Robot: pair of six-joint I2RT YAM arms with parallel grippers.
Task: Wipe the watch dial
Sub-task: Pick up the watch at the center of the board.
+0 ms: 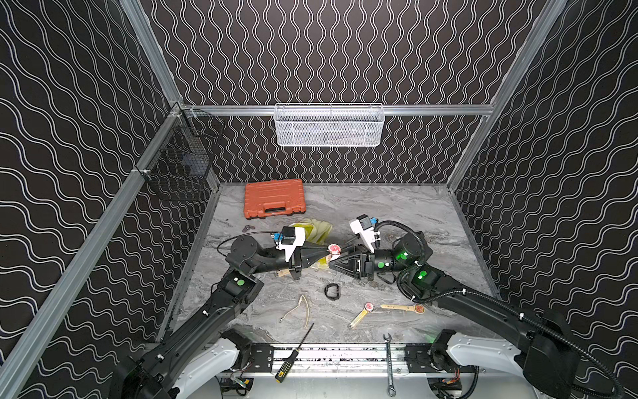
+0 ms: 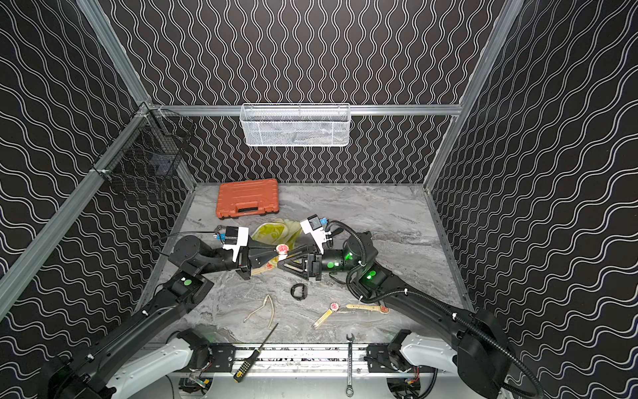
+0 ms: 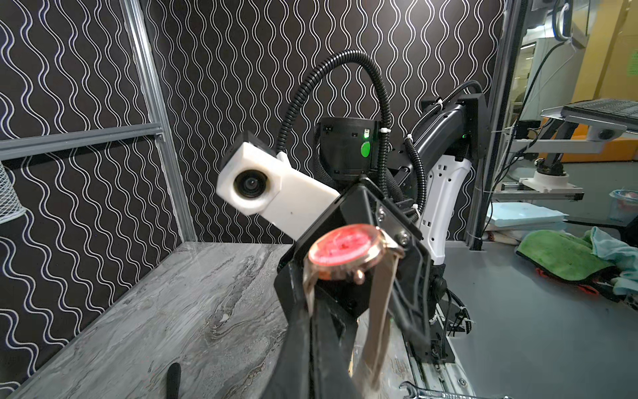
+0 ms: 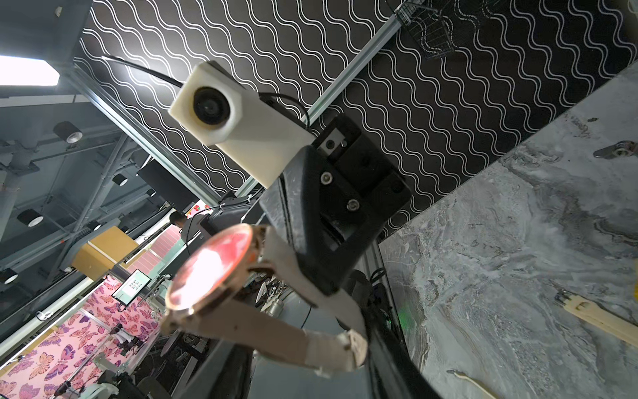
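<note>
A watch with a red dial [image 1: 334, 248] [image 2: 282, 248] [image 3: 345, 243] [image 4: 210, 273] and a beige strap [image 4: 262, 331] hangs above the marble table [image 1: 397, 207], dial facing up. My left gripper [image 1: 326, 251] [image 3: 310, 304] is shut on one strap end. From the opposite side, my right gripper [image 1: 335, 259] [image 2: 284, 259] [image 4: 303, 359] faces it with jaws apart. The strap's buckle end lies between them, against one finger [image 4: 386, 345]. A yellow cloth [image 1: 317, 229] [image 2: 276, 229] lies crumpled on the table behind and under the grippers.
An orange case [image 1: 274, 198] lies at the back left. Nearer the front lie a black band [image 1: 332, 291], a second red-dial watch [image 1: 368, 306], a thin, bent beige strap, a screwdriver [image 1: 295, 352] and a wrench [image 1: 389, 362]. A white basket [image 1: 328, 125] and a black one [image 1: 179, 165] hang on the walls.
</note>
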